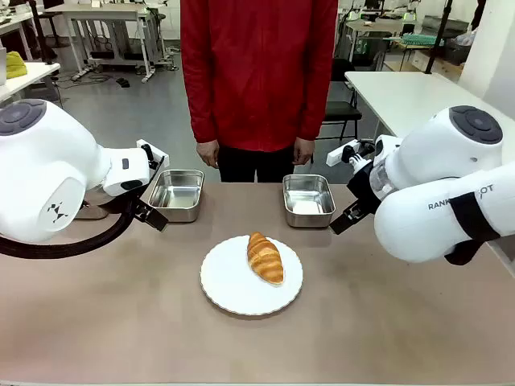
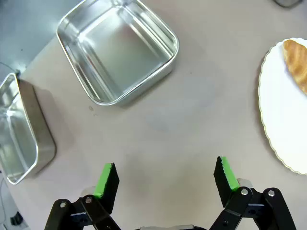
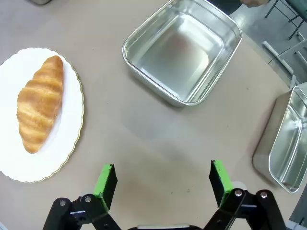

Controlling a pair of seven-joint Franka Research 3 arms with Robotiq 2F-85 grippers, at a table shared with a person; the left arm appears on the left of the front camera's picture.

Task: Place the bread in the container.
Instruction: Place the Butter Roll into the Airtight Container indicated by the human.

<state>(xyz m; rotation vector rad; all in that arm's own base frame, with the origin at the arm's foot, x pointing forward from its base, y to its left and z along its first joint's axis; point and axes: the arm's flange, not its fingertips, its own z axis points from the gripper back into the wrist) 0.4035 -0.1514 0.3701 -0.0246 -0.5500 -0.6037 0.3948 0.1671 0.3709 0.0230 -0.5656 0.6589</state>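
The bread (image 1: 265, 257) lies on the white plate (image 1: 229, 293) in the middle of the table (image 1: 121, 322). I think it is light, soft and flaky, so I would pinch its fat middle gently. One container (image 1: 308, 199) and another pan (image 1: 177, 193) sit by the far edge. My left gripper (image 2: 165, 175) and right gripper (image 3: 163, 176) are spread wide and hold nothing.

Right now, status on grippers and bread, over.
Left gripper, right gripper open, empty. Bread on white plate, untouched. Left pan, right pan empty; nothing blocking.
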